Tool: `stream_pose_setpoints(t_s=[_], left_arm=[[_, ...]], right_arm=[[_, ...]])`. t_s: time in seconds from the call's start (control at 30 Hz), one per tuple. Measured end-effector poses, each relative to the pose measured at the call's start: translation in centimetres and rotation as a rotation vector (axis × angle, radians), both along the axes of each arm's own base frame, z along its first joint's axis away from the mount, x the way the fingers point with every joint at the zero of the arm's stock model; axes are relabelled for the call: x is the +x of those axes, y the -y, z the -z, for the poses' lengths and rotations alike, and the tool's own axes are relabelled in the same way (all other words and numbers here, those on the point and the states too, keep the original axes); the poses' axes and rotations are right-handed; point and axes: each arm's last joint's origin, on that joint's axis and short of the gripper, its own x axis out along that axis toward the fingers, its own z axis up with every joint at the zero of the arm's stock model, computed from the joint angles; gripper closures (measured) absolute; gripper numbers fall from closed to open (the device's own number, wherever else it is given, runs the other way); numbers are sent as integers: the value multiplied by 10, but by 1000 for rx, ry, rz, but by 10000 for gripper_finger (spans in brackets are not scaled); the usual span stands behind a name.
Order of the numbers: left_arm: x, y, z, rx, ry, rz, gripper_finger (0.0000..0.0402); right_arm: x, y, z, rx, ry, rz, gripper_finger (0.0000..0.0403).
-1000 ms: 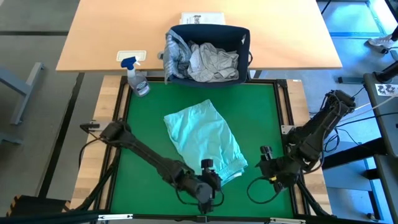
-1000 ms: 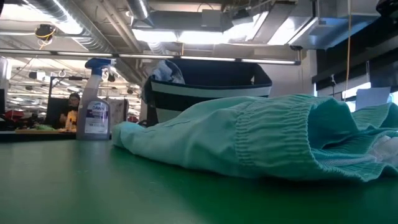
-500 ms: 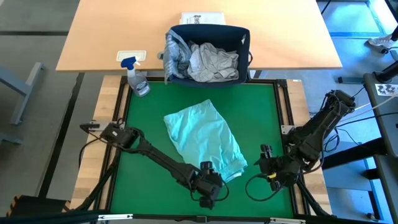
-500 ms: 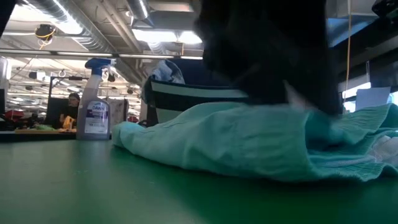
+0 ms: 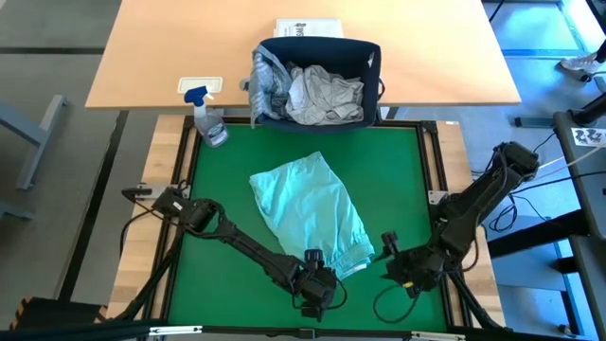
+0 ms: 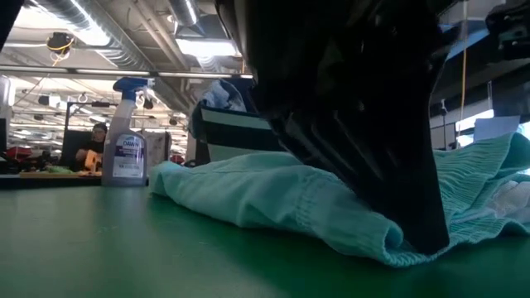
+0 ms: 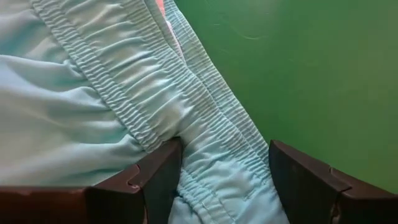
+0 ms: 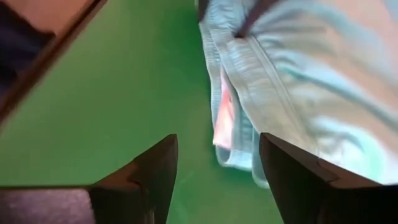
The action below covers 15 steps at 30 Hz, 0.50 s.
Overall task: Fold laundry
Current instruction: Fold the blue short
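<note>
A: What do we see on the mat now?

B: We see the mint-teal garment (image 5: pixel 311 213) lying flat-ish on the green mat (image 5: pixel 218 204), approx. in the middle, its elastic waistband (image 7: pixel 186 118) at the near edge. The other laundry, a grey-white piece (image 5: pixel 322 95) and a striped shirt (image 5: pixel 265 85), we see piled in the navy basket (image 5: pixel 371 66) on the wooden table (image 5: pixel 151 47) behind the mat.

A: And the left gripper?

B: The left gripper (image 5: pixel 317 284) is down at the near hem of the garment. In its wrist view we see the fingers (image 7: pixel 155 177) spread wide, w/ the waistband lying between them; the fabric is not pinched, so it holds nothing.

A: The right one?

B: The right gripper (image 5: pixel 396 268) hovers just beside the garment's near right corner, over bare mat. We see its fingers (image 8: pixel 155 168) apart, nothing between them.

A: Anything else?

B: A spray bottle (image 5: pixel 208 118) stands at the mat's far left corner, and in the low view a person (image 6: pixel 93 149) sits far back in the room.
</note>
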Motion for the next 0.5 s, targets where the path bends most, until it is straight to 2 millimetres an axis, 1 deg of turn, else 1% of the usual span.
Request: stream_pose_setpoints(t_s=[0.1,0.17,0.27,0.37,0.5], left_arm=[[-1,0,1,11,-11,7,180],[-1,-1,2,13,-13,6,188],[0,-2,3,23,-8,-5,198],[0,-2,3,12,-9,-21,205],[-1,-2,3,8,-9,-32,212]], right_arm=[[7,-5,16,-111,34,-54,178],[15,-6,26,-157,30,-65,178],[29,-3,41,-179,-4,-35,178],[41,3,56,-194,-64,-2,178],[53,12,70,-176,-135,17,178]])
